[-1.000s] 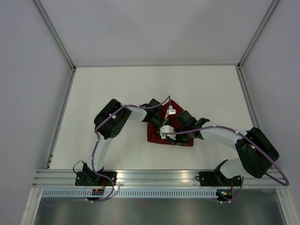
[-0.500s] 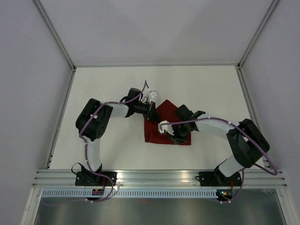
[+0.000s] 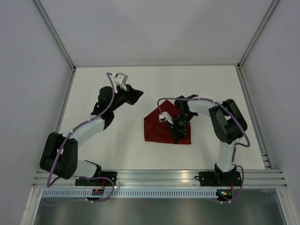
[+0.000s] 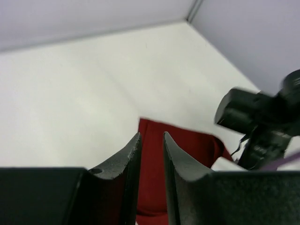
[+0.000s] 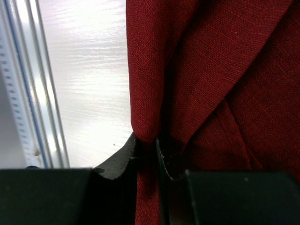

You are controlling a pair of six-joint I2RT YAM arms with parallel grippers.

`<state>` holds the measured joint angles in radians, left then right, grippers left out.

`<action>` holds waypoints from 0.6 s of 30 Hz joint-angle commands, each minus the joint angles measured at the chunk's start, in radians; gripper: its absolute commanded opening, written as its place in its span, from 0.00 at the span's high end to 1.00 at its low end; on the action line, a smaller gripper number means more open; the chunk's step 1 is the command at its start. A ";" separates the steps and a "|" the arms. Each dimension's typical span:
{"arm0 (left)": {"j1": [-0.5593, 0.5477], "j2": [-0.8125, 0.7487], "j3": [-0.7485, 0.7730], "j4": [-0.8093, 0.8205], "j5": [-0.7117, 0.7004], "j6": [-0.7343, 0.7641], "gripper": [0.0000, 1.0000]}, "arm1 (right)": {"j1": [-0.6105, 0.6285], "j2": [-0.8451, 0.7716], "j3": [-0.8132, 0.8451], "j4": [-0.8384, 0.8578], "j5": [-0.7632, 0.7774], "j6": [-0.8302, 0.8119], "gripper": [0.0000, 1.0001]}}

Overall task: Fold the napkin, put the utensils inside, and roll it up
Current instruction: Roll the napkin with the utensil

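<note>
Near-right on the napkin [image 3: 158, 130], right gripper [image 5: 146, 143] pinches a fold, so carry it across low and even; left gripper [image 4: 151, 138] narrowly parted, empty.

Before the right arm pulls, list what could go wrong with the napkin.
1. The right gripper pinches only a thin fold of the napkin, so the fold may slip out when pulled.
2. The left gripper hangs away from it, holding nothing. Nothing pins the napkin down, so it may drag or bunch across the table.
</note>
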<state>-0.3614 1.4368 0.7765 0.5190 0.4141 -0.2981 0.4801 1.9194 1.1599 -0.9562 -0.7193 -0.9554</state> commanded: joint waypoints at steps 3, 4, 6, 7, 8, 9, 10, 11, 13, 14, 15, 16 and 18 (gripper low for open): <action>-0.043 -0.237 -0.078 0.114 -0.179 0.144 0.69 | -0.034 0.197 0.066 -0.130 0.046 -0.092 0.97; -0.057 -0.309 -0.121 0.130 -0.184 0.183 0.68 | -0.037 0.211 0.078 -0.134 0.049 -0.085 0.97; -0.126 -0.373 -0.167 0.168 -0.224 0.294 0.64 | -0.043 0.246 0.112 -0.142 0.049 -0.083 0.97; -0.152 -0.398 -0.195 0.164 -0.228 0.348 0.63 | -0.041 0.259 0.122 -0.150 0.049 -0.082 0.97; -0.184 -0.435 -0.200 0.117 -0.241 0.446 0.63 | -0.043 0.277 0.141 -0.151 0.049 -0.074 0.97; -0.267 -0.447 -0.201 0.092 -0.292 0.508 0.63 | -0.043 0.286 0.150 -0.153 0.049 -0.071 0.97; -0.318 -0.455 -0.209 0.067 -0.325 0.571 0.63 | -0.043 0.297 0.162 -0.165 0.049 -0.071 0.97; -0.367 -0.449 -0.212 0.047 -0.360 0.685 0.63 | -0.044 0.322 0.185 -0.173 0.047 -0.071 0.97; -0.486 -0.423 -0.212 -0.020 -0.435 0.764 0.63 | -0.046 0.346 0.210 -0.194 0.046 -0.071 0.97; -0.522 -0.382 -0.206 -0.040 -0.458 0.831 0.62 | -0.047 0.363 0.222 -0.194 0.044 -0.071 0.97; -0.580 -0.353 -0.200 -0.091 -0.497 0.859 0.62 | -0.052 0.371 0.227 -0.194 0.044 -0.068 0.97; -0.606 -0.328 -0.191 -0.108 -0.506 0.879 0.62 | -0.054 0.377 0.230 -0.191 0.044 -0.065 0.97; -0.675 -0.247 -0.184 -0.145 -0.541 0.935 0.62 | -0.064 0.388 0.233 -0.188 0.046 -0.062 0.97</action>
<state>-0.9657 1.1069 0.5804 0.4953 -0.0093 0.4202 0.4225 2.2318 1.4055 -1.3029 -0.8425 -0.9531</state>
